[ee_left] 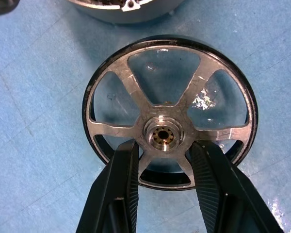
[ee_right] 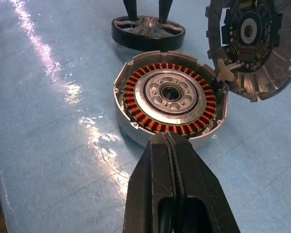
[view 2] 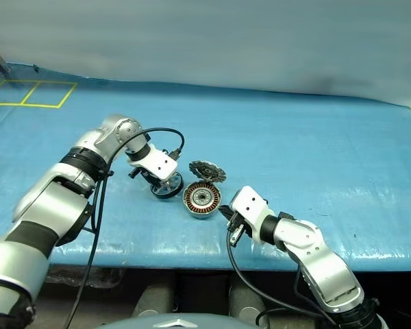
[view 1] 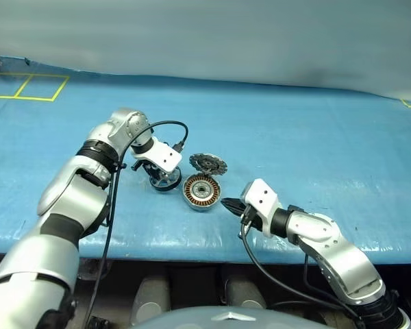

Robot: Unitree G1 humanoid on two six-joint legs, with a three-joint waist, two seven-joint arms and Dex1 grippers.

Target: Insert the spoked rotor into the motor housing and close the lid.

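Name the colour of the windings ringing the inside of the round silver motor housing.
Copper-orange windings ring the silver hub of the round silver motor housing; the right wrist view shows them best.

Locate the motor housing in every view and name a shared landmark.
Left eye view: motor housing, centre.
Right eye view, centre.
Left wrist view: its rim at the top edge.
Right wrist view, centre.
Shared landmark: the spoked rotor beside it.

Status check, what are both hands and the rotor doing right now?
Left hand straddling spoked rotor hub. Right hand shut beside motor housing. Lid open.
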